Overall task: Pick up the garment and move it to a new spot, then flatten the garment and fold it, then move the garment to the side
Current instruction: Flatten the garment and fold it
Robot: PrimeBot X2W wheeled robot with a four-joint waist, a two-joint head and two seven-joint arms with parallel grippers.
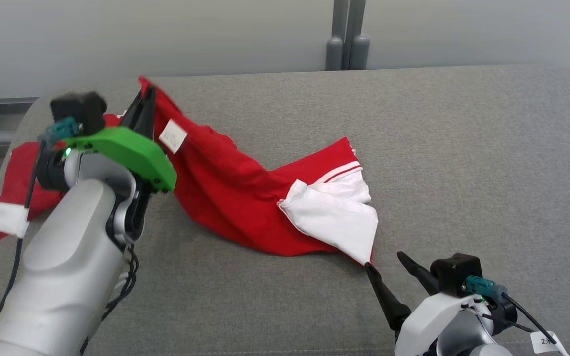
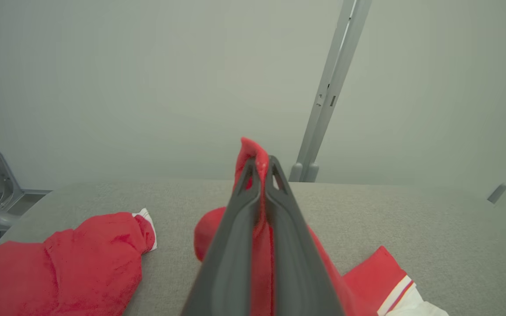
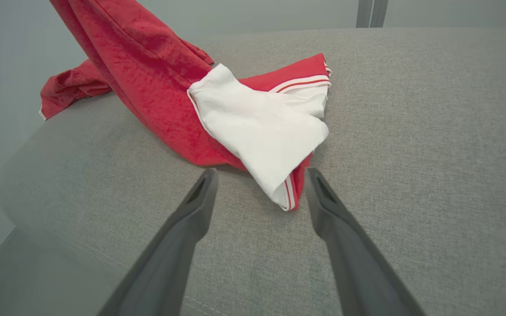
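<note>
The left gripper (image 1: 147,99) pinches the garment (image 1: 225,198) high, the rest draped on the cushion (image 1: 462,148); the right gripper (image 1: 384,261) gapes wide at the white corner, which may slide clear if the left pulls.

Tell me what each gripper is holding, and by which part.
Left gripper pinches the red shirt by a lifted fold of its edge; right gripper holds nothing.

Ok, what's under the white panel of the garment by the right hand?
Red fabric of the same garment shows along the white panel's lower edge, lying on the grey cushion. What lies directly beneath the panel's middle is covered.
</note>
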